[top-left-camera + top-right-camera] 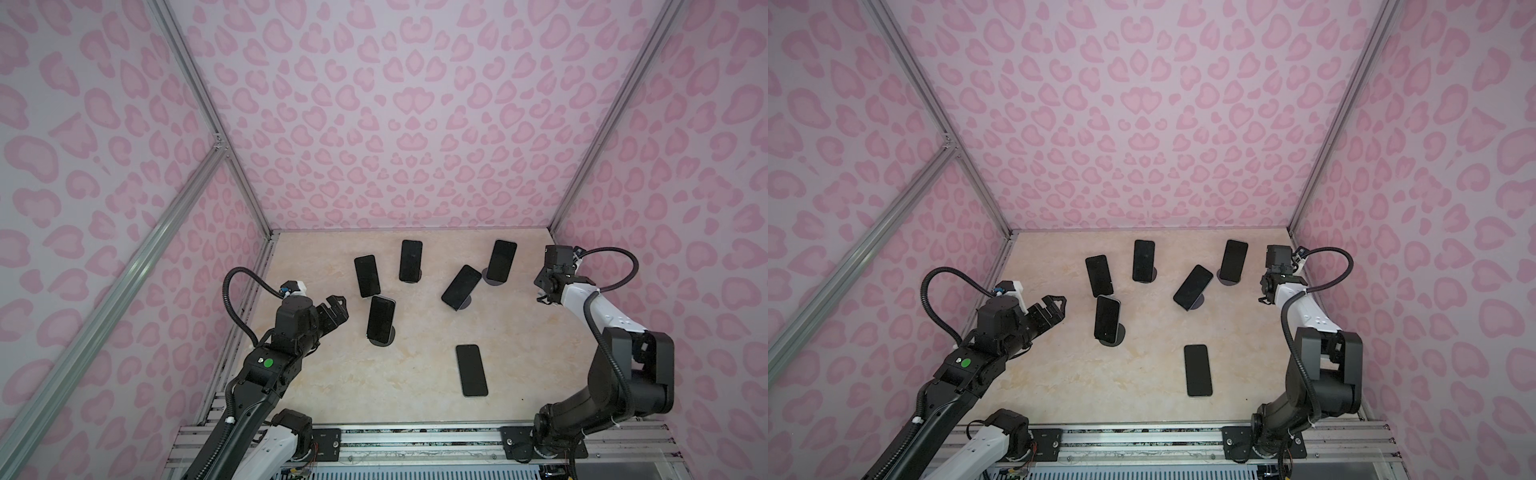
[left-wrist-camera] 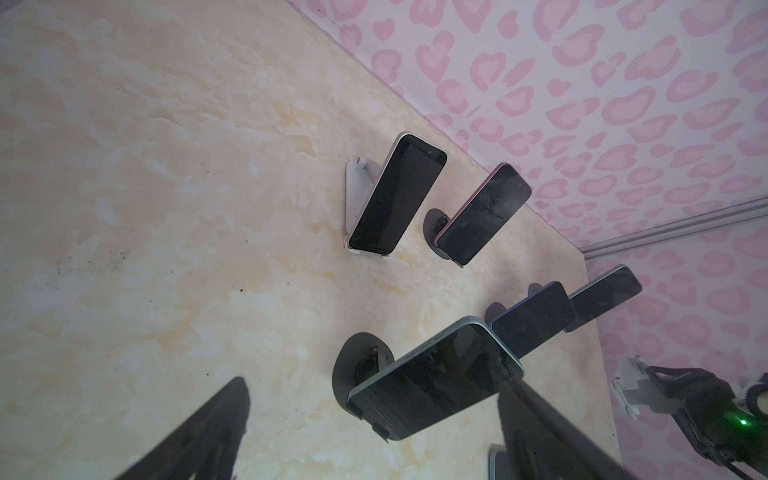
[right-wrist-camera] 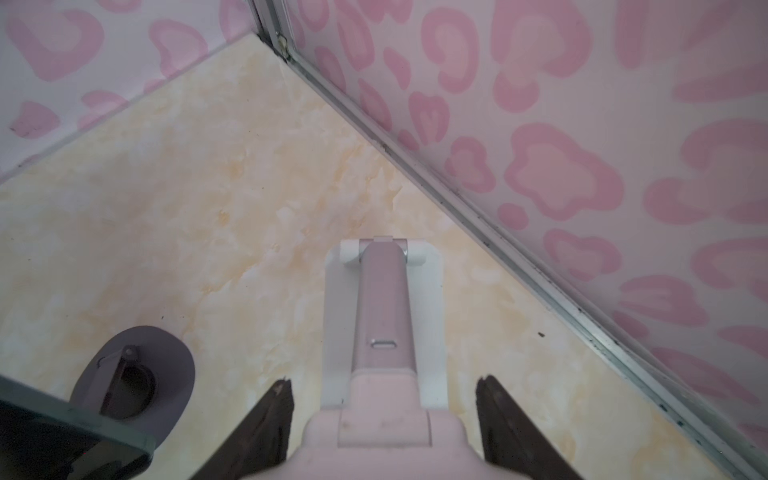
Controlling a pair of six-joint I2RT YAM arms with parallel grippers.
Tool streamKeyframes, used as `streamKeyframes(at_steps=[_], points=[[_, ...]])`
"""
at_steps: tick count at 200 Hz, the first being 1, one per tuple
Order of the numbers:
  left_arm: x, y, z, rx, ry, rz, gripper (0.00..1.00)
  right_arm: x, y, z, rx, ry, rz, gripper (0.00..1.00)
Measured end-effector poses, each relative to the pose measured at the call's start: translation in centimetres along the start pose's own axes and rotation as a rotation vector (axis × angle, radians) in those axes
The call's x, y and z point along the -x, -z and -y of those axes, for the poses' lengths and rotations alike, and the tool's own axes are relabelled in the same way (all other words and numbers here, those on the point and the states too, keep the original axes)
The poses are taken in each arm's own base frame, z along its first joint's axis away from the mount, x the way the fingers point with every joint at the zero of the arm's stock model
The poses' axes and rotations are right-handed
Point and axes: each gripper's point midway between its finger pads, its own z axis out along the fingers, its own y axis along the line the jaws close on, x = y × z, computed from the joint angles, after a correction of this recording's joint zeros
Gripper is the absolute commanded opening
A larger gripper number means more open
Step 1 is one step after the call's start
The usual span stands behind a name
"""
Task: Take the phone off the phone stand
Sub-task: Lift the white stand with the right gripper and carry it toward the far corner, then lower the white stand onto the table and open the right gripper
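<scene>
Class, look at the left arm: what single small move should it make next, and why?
Probably ease the left gripper forward toward the nearest phone. Its jaws stand open and empty, stopping short of that phone, which leans on its round dark stand. In the left wrist view the phone lies just ahead, between the fingers.

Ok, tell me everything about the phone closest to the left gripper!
That phone has a dark, glossy screen and a pale blue-green rim with rounded corners. It leans back, tilted, on a dark stand with a round base, its bottom edge resting on the stand's lower lip. It stands on the left part of the marbled table. Only the stand touches it; the open left gripper hovers beside it, apart from it in both top views.
</scene>
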Motion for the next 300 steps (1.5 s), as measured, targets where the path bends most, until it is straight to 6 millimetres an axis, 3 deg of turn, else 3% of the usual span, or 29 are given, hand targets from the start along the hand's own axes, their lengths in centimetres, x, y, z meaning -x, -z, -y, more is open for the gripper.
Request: streamKeyframes(at_steps=[40, 63, 90, 110, 133, 169, 188, 234, 263, 283, 300], points=[[-0.4, -0.1, 0.6, -0.026, 0.021, -0.03, 0.97, -1.4, -4.3, -2.1, 0.022, 0.006, -0.097, 0.58], [-0.3, 0.3, 0.7, -0.036, 0.029, -0.021, 0.97, -3.0, -4.9, -1.6, 0.013, 0.01, -0.132, 0.66], [-0.2, 0.8, 0.7, -0.046, 0.031, -0.008, 0.97, -3.6, -5.4, -1.4, 0.019, 0.01, -0.135, 0.85], [-0.1, 1.0, 0.7, -0.049, 0.034, -0.002, 0.97, -5.0, -5.5, -0.7, 0.007, 0.025, -0.175, 0.91], [0.0, 1.2, 0.8, -0.053, 0.029, 0.0, 0.97, -3.6, -3.9, -0.7, 0.033, 0.017, -0.149, 0.96], [0.5, 1.7, 2.0, -0.09, -0.008, -0.008, 0.98, 0.7, -0.5, -1.4, 0.105, -0.012, -0.067, 0.99], [0.2, 1.8, 2.3, -0.099, -0.034, -0.03, 0.98, 1.5, 1.2, -1.3, 0.136, -0.012, -0.05, 0.99], [-0.9, 1.5, 2.4, -0.104, -0.084, -0.094, 0.99, 0.5, 4.2, -0.8, 0.196, 0.015, -0.065, 0.99], [-1.5, 1.0, 2.2, -0.103, -0.109, -0.117, 0.99, 0.2, 7.3, -1.1, 0.268, 0.03, -0.037, 0.99], [-3.2, 0.1, 1.0, -0.079, -0.108, -0.165, 0.99, -0.5, 9.8, -2.2, 0.334, 0.072, -0.013, 0.99], [-4.5, -0.6, -0.2, -0.048, -0.094, -0.202, 0.96, -1.2, 10.7, -2.3, 0.353, 0.1, -0.006, 0.99]])
